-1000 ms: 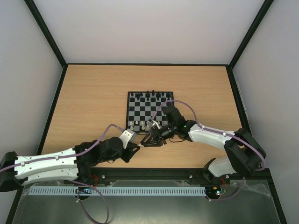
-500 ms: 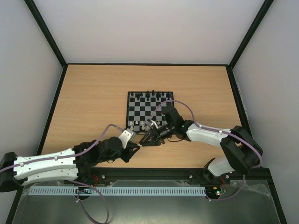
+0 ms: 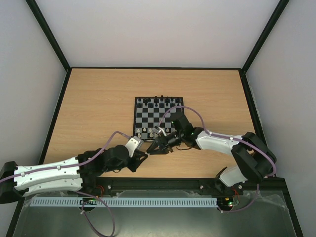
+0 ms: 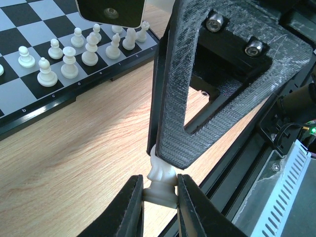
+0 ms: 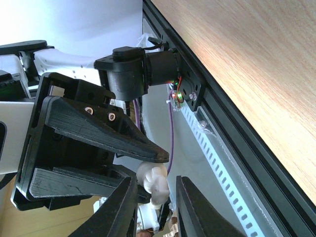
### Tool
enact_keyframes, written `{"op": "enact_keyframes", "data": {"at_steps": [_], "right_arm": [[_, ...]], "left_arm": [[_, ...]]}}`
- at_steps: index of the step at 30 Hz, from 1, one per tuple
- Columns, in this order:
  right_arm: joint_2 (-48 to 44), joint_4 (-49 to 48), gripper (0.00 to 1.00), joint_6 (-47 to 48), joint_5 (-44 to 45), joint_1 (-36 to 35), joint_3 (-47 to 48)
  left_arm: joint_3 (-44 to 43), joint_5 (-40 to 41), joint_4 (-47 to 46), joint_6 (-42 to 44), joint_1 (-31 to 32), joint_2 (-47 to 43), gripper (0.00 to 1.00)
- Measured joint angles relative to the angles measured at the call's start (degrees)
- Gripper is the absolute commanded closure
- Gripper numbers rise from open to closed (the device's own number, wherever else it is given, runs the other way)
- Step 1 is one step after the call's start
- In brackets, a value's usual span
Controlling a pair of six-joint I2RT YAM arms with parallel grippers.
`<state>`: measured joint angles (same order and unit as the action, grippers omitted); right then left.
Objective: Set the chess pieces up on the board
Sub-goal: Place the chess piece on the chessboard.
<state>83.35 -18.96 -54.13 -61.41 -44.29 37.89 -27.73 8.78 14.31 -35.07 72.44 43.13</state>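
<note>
We clamp a whitish chess piece (image 4: pixel 159 178) in our left gripper (image 4: pixel 160 200). Our right gripper (image 5: pixel 154 190) flanks it; pinching or not, we cannot tell. The board (image 3: pixel 153 118) lies just beyond both.

arms (image 3: pixel 49 177) white shells, black joints | cables (image 5: pixel 171 133) purple | fingers (image 4: pixel 173 98) black ribbed print, silver screws (image 4: pixel 213 22)

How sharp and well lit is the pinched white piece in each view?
Left wrist: small whitish translucent chess piece crisp, even light on the wooden table. Right wrist: piece soft and washed out. Top external: even light, piece too small to see.
</note>
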Motion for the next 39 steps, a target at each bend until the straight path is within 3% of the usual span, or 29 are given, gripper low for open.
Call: {"op": "enact_keyframes", "data": {"at_steps": [13, 19, 26, 29, 34, 37, 39], "right_arm": [[1.2, -0.76, 0.88, -0.59, 0.13, -0.11, 0.61], [1.4, -0.9, 0.93, -0.83, 0.17, -0.15, 0.85], [1.4, -0.26, 0.96, -0.04, 0.83, -0.35, 1.25], [1.31, 2.51, 0.96, 2.23, 2.49, -0.35, 2.38], [-0.44, 9.53, 0.97, 7.93, 7.34, -0.35, 4.37], [-2.32, 15.04, 0.96, 12.02, 11.74, -0.35, 5.55], [-3.52, 18.32, 0.96, 14.69, 14.86, -0.37, 6.56]], "left_arm": [[0.42, 0.02, -0.28, 0.0, 0.0, -0.24, 0.85], [0.48, 0.26, -0.22, 0.0, 0.02, -0.48, 0.78], [0.52, 0.92, -0.22, -0.37, 0.02, -0.72, 0.55], [0.52, 2.1, 0.33, -0.52, 0.04, -1.55, 0.36], [0.13, 5.84, 3.06, -2.73, 0.02, -4.04, 0.26], [-1.36, 8.48, 5.09, -4.02, 0.04, -4.42, 0.02], [-2.73, 11.43, 6.69, -5.29, 0.02, -4.42, 0.01]]}}
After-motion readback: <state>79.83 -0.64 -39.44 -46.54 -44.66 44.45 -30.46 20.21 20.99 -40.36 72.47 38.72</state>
